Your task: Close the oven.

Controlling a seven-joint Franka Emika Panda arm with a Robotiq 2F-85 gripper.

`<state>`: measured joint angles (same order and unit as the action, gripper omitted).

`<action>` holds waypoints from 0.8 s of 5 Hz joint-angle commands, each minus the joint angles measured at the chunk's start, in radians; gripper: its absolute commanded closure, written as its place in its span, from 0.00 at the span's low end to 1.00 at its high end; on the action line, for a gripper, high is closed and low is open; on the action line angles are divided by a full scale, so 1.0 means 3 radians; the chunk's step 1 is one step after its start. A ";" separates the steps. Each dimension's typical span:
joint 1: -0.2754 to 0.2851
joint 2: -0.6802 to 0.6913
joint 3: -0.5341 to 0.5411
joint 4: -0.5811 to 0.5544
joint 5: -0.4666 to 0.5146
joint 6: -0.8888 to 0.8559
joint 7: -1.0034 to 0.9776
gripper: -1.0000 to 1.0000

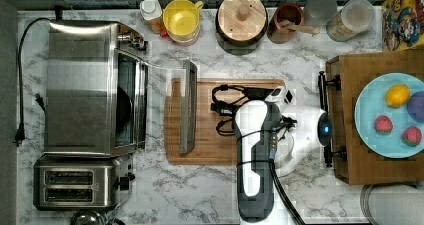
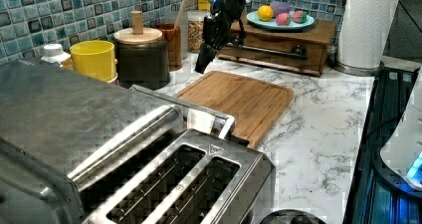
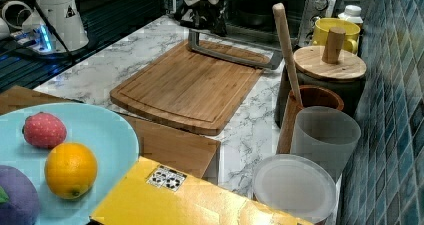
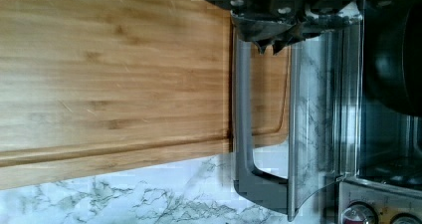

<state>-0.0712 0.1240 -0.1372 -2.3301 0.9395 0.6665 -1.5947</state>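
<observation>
The steel oven (image 1: 80, 85) stands at the top view's left with its glass door (image 1: 160, 105) folded down flat. The door's bar handle (image 1: 188, 107) lies over the edge of the wooden cutting board (image 1: 225, 150). My gripper (image 1: 222, 110) hangs above the board, just to the top view's right of the handle and apart from it. In the wrist view the fingertips (image 4: 263, 37) meet with nothing between them, close over the handle (image 4: 242, 124) and the glass door (image 4: 318, 109). The left view shows the gripper (image 2: 203, 66) pointing down above the board's far corner.
A two-slot toaster (image 1: 75, 185) sits beside the oven. Along the tiled back wall stand a yellow cup (image 1: 182, 20), a lidded wooden canister (image 1: 242, 17) and jars. A wooden stand (image 1: 350, 150) carries a blue plate (image 1: 370, 135) of fruit at the top view's right.
</observation>
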 commanded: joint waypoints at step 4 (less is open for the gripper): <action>0.0183 0.0337 0.0417 0.0224 0.0698 0.0197 -0.0210 1.00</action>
<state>-0.0254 0.2913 -0.0352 -2.3379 1.1309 0.7432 -1.6592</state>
